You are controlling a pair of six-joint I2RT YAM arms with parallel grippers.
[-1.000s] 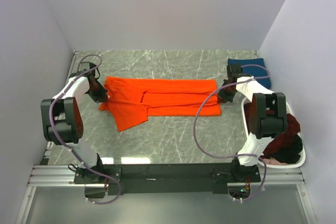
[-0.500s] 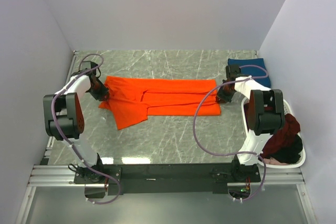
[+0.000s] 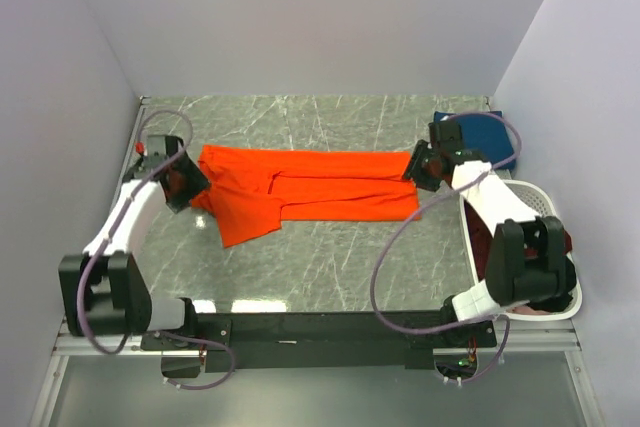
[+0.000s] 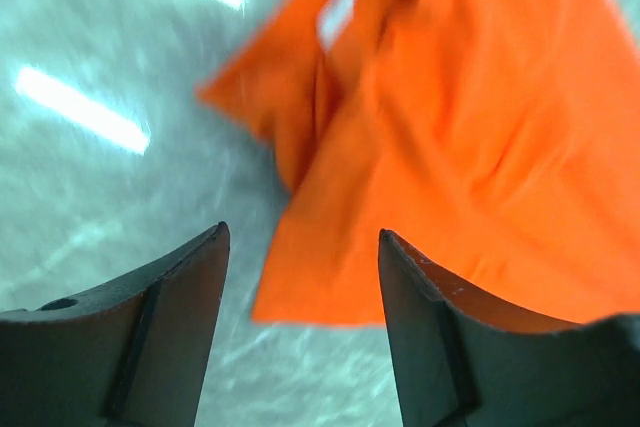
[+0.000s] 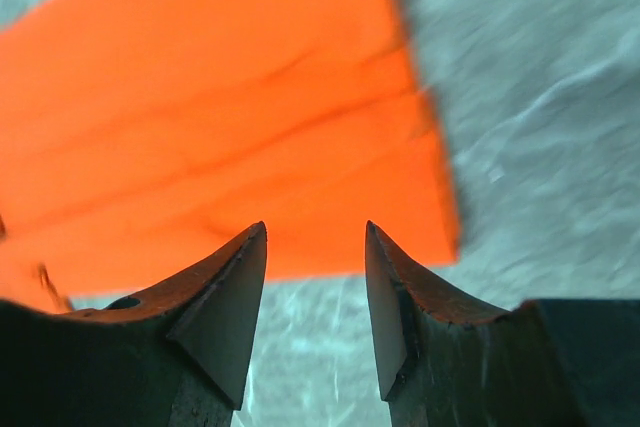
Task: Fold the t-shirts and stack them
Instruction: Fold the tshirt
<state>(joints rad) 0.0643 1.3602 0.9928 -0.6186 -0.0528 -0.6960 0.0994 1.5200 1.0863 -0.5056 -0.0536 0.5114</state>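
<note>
Marble worktop [image 3: 330, 267] carries the shirt [image 3: 330, 187] flat at centre, left fingers [image 3: 188, 185] at its 9 o'clock end, right fingers [image 3: 420, 167] at 3. Left wrist: parted, empty. Right wrist: likewise. Best to pinch both edges level before folding.

Left arm [image 3: 125, 215], right arm [image 3: 487, 194]: white shell links between black, drum-shaped joint housings. One lilac cable [image 3: 383, 247] runs loose along each arm, thin and glossy, down to black base blocks on a black crossbar [image 3: 320, 328]. Left gripper [image 4: 302, 231], right gripper [image 5: 315, 225]: matte dark grey fingers [image 4: 165, 332], wedge-shaped and tapering to blunt tips. Pale scuff specks on one right-gripper finger [image 5: 440, 309]. Small round hole [image 4: 60, 303] in one finger of each pair
</note>
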